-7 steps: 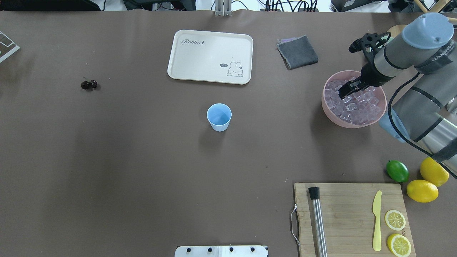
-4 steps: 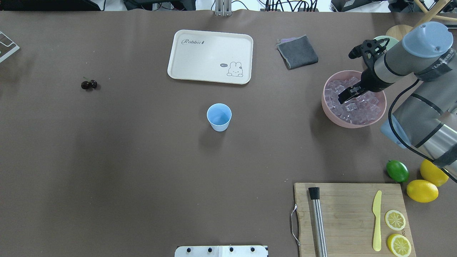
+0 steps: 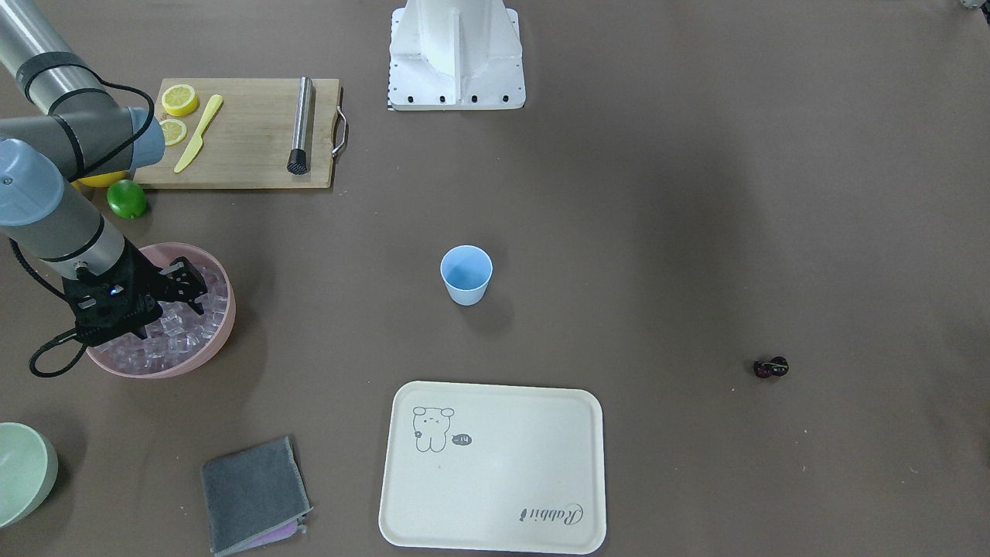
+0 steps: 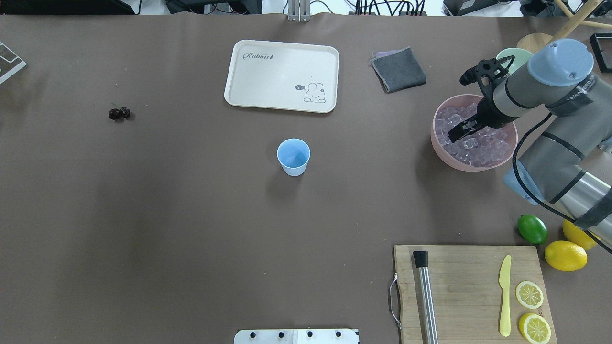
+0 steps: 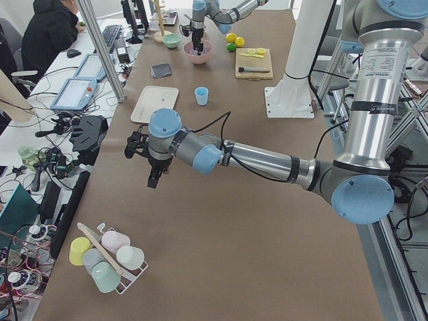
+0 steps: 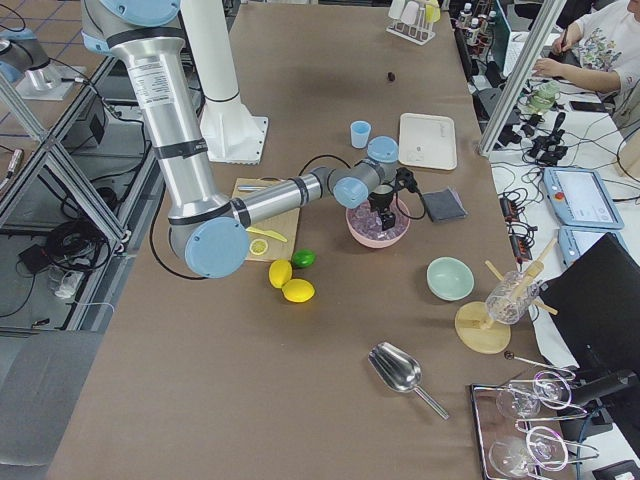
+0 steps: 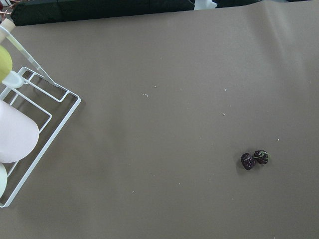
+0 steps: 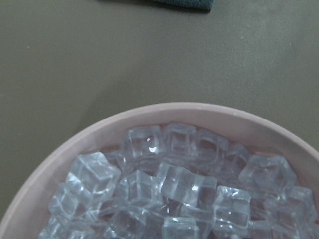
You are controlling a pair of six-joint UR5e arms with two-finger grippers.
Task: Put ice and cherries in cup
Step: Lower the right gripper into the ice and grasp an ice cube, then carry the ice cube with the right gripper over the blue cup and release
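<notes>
The light-blue cup [image 4: 293, 156] stands upright and empty mid-table, also in the front view [image 3: 465, 275]. The dark cherries [image 4: 119, 113] lie far left on the table and show in the left wrist view [image 7: 254, 160]. A pink bowl [image 4: 437, 143] holds many ice cubes [image 4: 483, 148], seen close in the right wrist view [image 8: 184, 184]. My right gripper [image 4: 457, 132] is down in the bowl over the ice; in the front view [image 3: 188, 288] its jaws look spread and empty. My left gripper [image 5: 154, 180] hangs above the table's left end; I cannot tell if it is open.
A cream tray [image 4: 282, 76] and a grey cloth [image 4: 398, 69] lie at the back. A cutting board [image 4: 468, 286] carries a muddler, a yellow knife and lemon slices. A lime [image 4: 532, 229], lemons [image 4: 565, 255], a green bowl [image 3: 23, 472] and a cup rack [image 7: 30, 134] stand around.
My right arm has swung a little leftward and its gripper has gone lower into the pink bowl, closer to the ice. The cup and cherries have not moved.
</notes>
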